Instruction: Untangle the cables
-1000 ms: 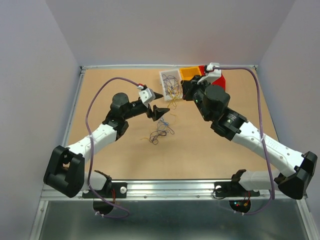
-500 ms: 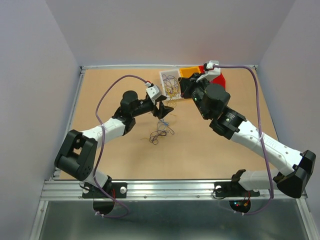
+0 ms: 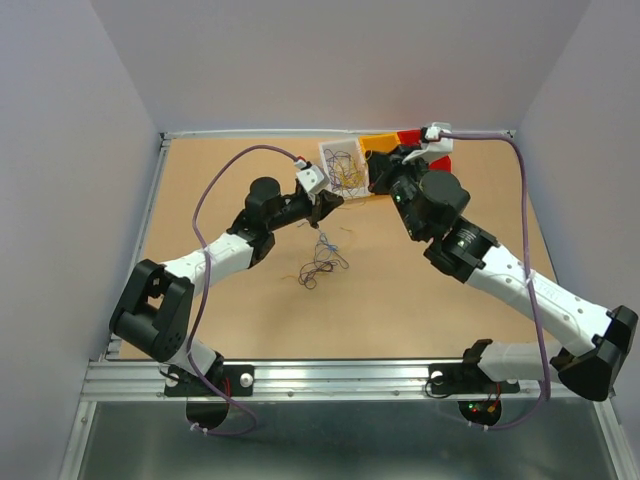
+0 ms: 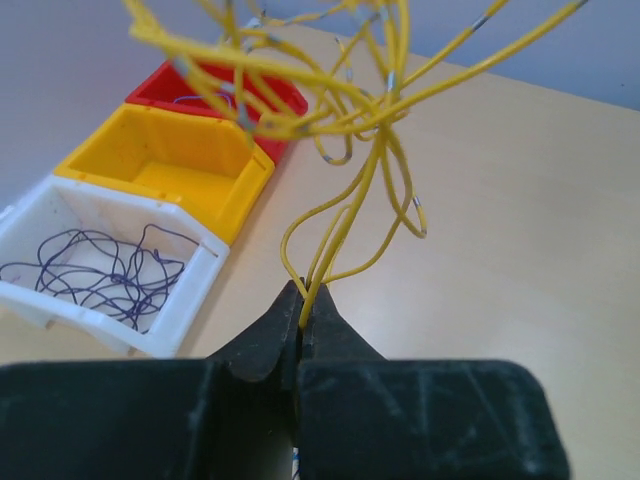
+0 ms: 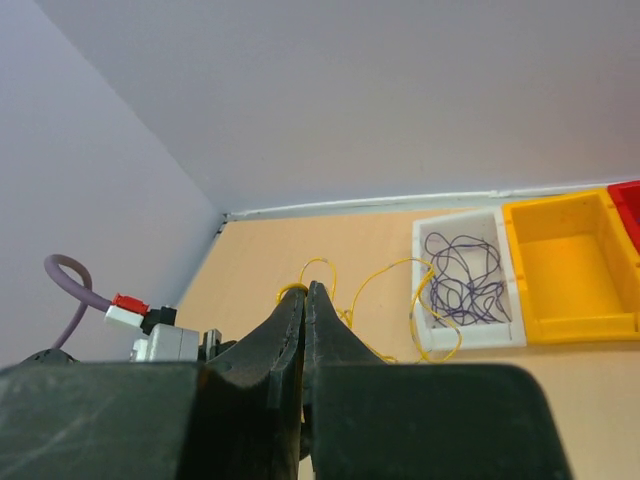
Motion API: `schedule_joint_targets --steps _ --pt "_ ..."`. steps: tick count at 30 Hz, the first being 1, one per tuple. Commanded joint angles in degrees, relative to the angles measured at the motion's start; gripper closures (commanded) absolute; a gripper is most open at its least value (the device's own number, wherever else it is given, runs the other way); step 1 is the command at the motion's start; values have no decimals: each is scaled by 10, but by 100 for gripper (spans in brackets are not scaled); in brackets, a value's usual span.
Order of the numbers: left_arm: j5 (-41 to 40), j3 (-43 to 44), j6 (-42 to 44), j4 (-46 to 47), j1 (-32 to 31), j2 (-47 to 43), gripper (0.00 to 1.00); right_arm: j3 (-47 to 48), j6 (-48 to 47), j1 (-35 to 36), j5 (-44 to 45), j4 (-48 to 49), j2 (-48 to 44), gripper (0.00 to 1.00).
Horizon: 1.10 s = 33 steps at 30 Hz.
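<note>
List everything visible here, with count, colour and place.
yellow wires: one bunch, yellow, in the air between both grippers
purple wires: one tangle, dark purple, inside white bin
loose clump: one, dark and blue, mid-table
white bin: one, white, far table edge
yellow bin: one, yellow, beside white bin
red bin: one, red, beyond yellow bin
table: one, tan
left gripper: black, shut on yellow wires
right gripper: black, shut on yellow wires

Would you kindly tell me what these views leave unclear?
Top external: red bin mostly hidden under the right arm.
Right wrist: the same bin cut off at the right edge.
Left wrist: yellow cables run off the top edge.
Top external: loose clump too small to separate strands.
</note>
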Motion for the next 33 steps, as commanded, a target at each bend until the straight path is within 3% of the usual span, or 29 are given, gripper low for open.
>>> schedule_joint_targets --steps 1,5,10,22,26,33 --pt "-48 17 24 -8 0 -7 99 -29 -15 5 71 37 -55 99" --pt "-69 27 21 -26 20 4 100 -71 -26 5 127 37 -106 99" --pt "-70 38 -24 -32 92 10 100 -138 -38 4 192 33 -185 100" --pt "-258 70 -102 -102 208 2 100 -196 -18 5 239 -24 -302 100" --pt "-228 61 -105 -97 224 -13 100 -186 -9 4 189 -60 -281 99" --pt "-186 41 -100 -71 224 -35 100 -115 -16 2 159 -111 -134 99"
